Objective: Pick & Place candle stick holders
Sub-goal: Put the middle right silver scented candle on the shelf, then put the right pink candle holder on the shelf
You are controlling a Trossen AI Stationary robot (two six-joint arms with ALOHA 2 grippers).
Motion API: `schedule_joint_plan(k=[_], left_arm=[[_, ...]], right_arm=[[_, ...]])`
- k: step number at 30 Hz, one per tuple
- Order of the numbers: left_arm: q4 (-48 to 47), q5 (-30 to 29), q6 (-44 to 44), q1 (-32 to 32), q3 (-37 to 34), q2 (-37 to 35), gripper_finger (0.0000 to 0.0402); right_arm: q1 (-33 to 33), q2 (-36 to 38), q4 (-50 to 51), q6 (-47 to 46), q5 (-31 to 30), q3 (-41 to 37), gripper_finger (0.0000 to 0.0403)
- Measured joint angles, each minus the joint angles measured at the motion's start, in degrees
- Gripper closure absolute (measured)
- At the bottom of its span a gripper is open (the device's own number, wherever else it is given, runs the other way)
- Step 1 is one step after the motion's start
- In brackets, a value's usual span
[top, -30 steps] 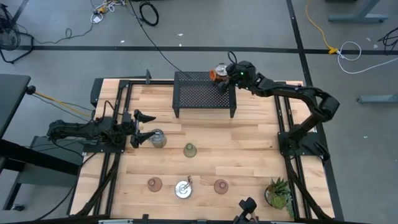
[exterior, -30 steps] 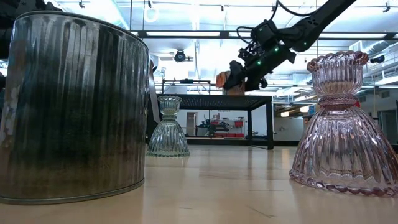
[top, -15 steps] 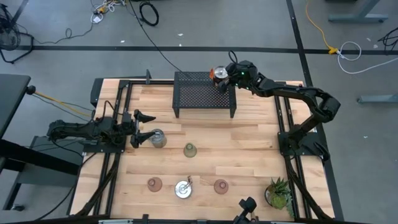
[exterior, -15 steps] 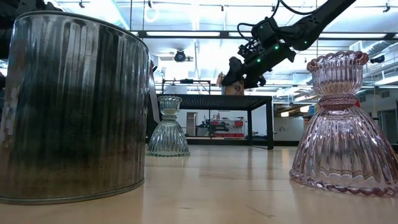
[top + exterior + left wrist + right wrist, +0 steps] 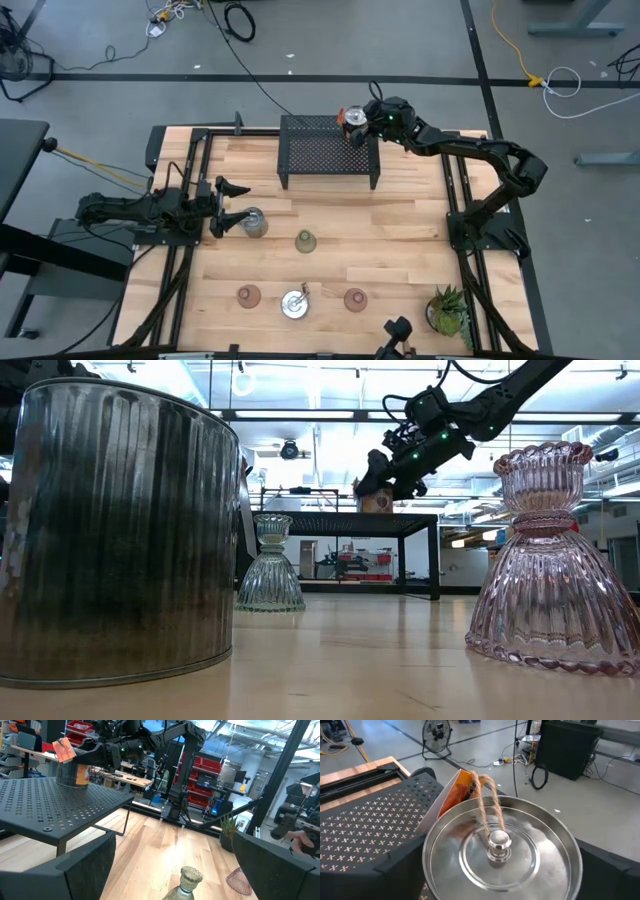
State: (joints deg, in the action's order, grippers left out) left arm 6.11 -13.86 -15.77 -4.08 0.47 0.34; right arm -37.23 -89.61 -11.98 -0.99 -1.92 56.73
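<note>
I have my right gripper [image 5: 352, 124] up at the far right corner of the black mesh rack [image 5: 325, 152], its jaws spread wide on either side of the orange-bodied holder [image 5: 346, 118]; from my right wrist I look straight down into its shiny round top [image 5: 502, 851], with a string and an orange tag trailing off the centre knob. The holder stands upright on the rack's perforated top, and since nothing pinches it I judge it is set down there and released, the rack being where these pieces are meant to go. My left gripper [image 5: 226, 204] waits raised over the left side of the desk [image 5: 400, 240], jaws likewise wide apart and gripping nothing, with a silver-topped holder [image 5: 254, 222] just beside its tips, which makes that one a likely pick for this arm. The rest wait on the bare wood: the olive-green cup [image 5: 305, 241] near the middle, and along the near edge a pinkish-brown cup [image 5: 248, 295], another silver-topped holder [image 5: 294, 303] and the second pinkish-brown cup [image 5: 355, 299], spaced apart so my jaws can straddle each one cleanly. The spiky potted plant [image 5: 448, 309] sits off at the near right corner, out of the way and no part of the job.
</note>
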Motion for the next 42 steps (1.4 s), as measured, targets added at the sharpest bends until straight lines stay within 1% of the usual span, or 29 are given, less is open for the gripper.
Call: schedule_joint_plan(k=[9, 17, 23, 26, 29, 33, 36, 39, 42], left_arm=[[0.0, 0.0, 0.0, 0.0, 0.0, 0.0, 0.0003], [0.0, 0.0, 0.0, 0.0, 0.0, 0.0, 0.0003], [0.0, 0.0, -0.1, 0.0, 0.0, 0.0, 0.0003], [0.0, 0.0, -0.1, 0.0, 0.0, 0.0, 0.0003], [0.0, 0.0, -0.1, 0.0, 0.0, 0.0, 0.0003], [0.0, 0.0, -0.1, 0.0, 0.0, 0.0, 0.0003], [0.0, 0.0, -0.1, 0.0, 0.0, 0.0, 0.0003], [0.0, 0.0, -0.1, 0.0, 0.0, 0.0, 0.0003], [0.0, 0.0, -0.1, 0.0, 0.0, 0.0, 0.0003]], right_arm=[[0.0, 4.0, -0.7, 0.0, -0.2, 0.0, 0.0004], [0.5, 9.1, -0.2, 0.0, -0.1, 0.0, 0.0004], [4.5, 14.9, 4.0, 0.1, 4.2, 0.0, 0.0004], [7.8, 18.3, 7.9, 1.5, 4.5, 0.0, 0.0004], [12.6, 21.4, 12.0, 3.1, 4.2, 0.0, 0.0004], [19.7, 25.3, 18.5, 2.5, 4.5, 0.1, 0.0004], [26.7, 27.1, 24.2, 2.0, 4.1, 0.1, 0.0004], [34.7, 27.8, 28.3, -0.4, 4.1, 0.1, 0.0004], [43.6, 27.7, 29.6, -2.3, 0.7, -1.1, 0.0004]])
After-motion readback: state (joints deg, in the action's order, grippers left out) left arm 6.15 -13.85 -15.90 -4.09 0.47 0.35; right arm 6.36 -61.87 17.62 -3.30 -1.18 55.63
